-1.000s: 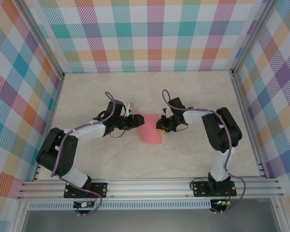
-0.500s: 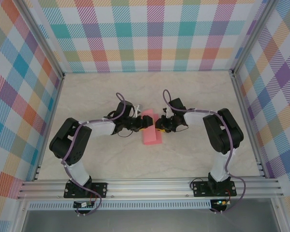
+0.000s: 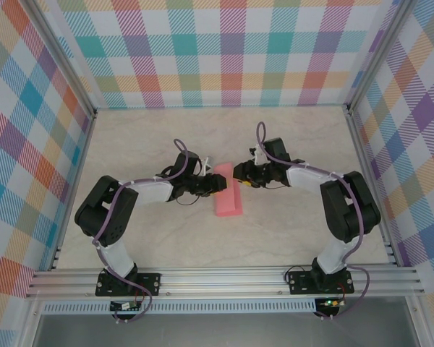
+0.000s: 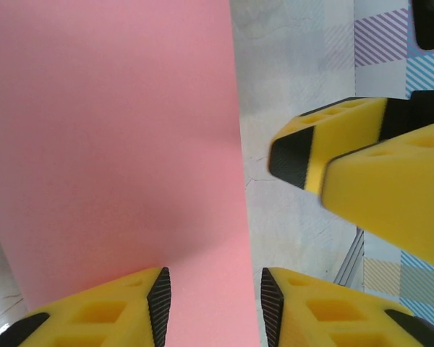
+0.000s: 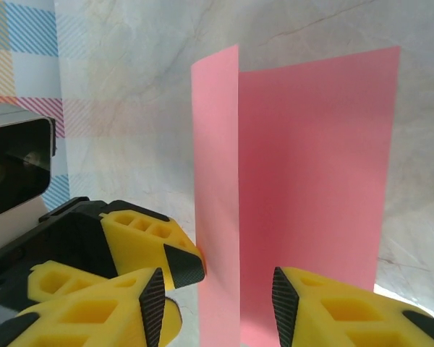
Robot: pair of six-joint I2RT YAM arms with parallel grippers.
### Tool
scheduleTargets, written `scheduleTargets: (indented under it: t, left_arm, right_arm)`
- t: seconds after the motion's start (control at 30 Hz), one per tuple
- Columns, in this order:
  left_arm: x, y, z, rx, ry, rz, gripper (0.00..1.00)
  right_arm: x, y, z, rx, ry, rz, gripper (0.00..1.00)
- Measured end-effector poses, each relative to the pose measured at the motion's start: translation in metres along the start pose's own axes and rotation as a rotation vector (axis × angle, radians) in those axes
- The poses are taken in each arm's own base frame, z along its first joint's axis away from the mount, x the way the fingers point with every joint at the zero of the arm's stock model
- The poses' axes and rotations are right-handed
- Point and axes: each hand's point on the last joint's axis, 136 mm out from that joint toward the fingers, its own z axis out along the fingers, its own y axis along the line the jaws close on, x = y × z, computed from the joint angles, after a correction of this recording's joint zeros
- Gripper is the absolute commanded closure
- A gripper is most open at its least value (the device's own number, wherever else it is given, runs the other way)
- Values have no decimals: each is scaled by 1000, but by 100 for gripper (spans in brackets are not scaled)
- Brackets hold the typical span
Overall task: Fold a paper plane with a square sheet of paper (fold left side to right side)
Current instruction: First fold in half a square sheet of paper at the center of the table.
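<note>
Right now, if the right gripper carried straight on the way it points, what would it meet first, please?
Most likely the thin salmon-pink square sheet of paper: its folded-over flap sits just ahead of the right gripper, in line with the gap between its fingertips, though depth is unclear.

Salmon-pink square sheet of paper (image 3: 228,197), folded over lengthwise; narrow strip

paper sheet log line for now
pink paper sheet: folded, flap raised | left gripper: open, at flap | right gripper: open, at paper edge
</note>
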Motion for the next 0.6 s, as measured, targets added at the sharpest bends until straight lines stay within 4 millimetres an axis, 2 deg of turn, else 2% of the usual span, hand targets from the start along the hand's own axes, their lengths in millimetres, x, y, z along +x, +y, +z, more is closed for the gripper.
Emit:
scheduleTargets:
  t: [0.13, 0.27, 0.4, 0.6]
  left_arm:
    - [0, 0, 0, 0, 1, 1, 62]
    - [0, 0, 0, -2, -1, 1, 62]
    - [0, 3, 0, -18, -4, 1, 55]
    - [0, 13, -13, -118, -31, 12, 44]
  right_arm:
    - [10, -12, 16, -9, 60, 42, 62]
    - [17, -17, 24, -12, 95, 71, 79]
    - [17, -17, 24, -10, 93, 63, 94]
    - [9, -20, 23, 42, 78, 45, 96]
